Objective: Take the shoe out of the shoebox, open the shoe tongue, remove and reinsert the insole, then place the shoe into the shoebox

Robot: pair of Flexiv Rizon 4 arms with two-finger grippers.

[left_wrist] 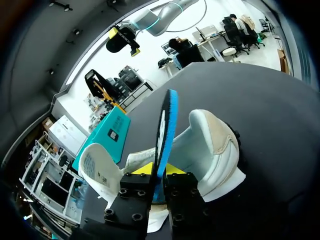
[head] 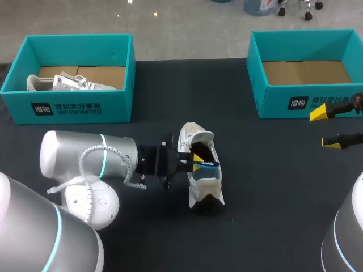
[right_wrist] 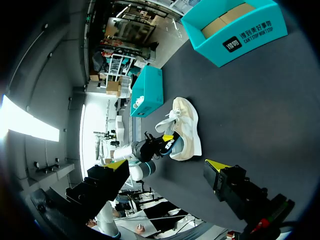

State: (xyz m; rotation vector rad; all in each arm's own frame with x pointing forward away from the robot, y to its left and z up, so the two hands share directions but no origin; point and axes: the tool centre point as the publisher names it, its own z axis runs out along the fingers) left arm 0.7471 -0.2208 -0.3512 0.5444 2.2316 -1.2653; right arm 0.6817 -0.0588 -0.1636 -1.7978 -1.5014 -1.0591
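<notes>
While the white and cream shoe [head: 207, 188] is lying on the dark bench [head: 272, 192] in the middle of the head view's frame, the left arm is stretching in from the lower left, and the left gripper [head: 197, 161] is sitting right at the shoe's opening. Its fingers are clamping the blue insole [left_wrist: 167, 120] from both sides. In the left wrist view the insole is standing edge-on between the black finger blocks and rising ahead of them over the opening. How much of it is sitting inside the shoe is not showing. The shoe's opening is facing this gripper, with the white tongue [left_wrist: 97, 167] folding outward at one end and the cream heel cup at the other.

The right gripper [head: 325, 127] is hanging at the right edge of the frame, just in front of the right shoebox [head: 278, 102]. Its two yellow-tipped fingers are standing wide apart and gripping nothing, and it is keeping well clear of the shoe. That teal box, in the upper right of the frame, is showing only its brown cardboard floor.

A matching teal left shoebox [head: 79, 107] is sitting in the upper left of the frame, and a second white shoe [head: 62, 83] is lying inside it against the near left corner. Both boxes are standing well apart from the shoe in the middle.
</notes>
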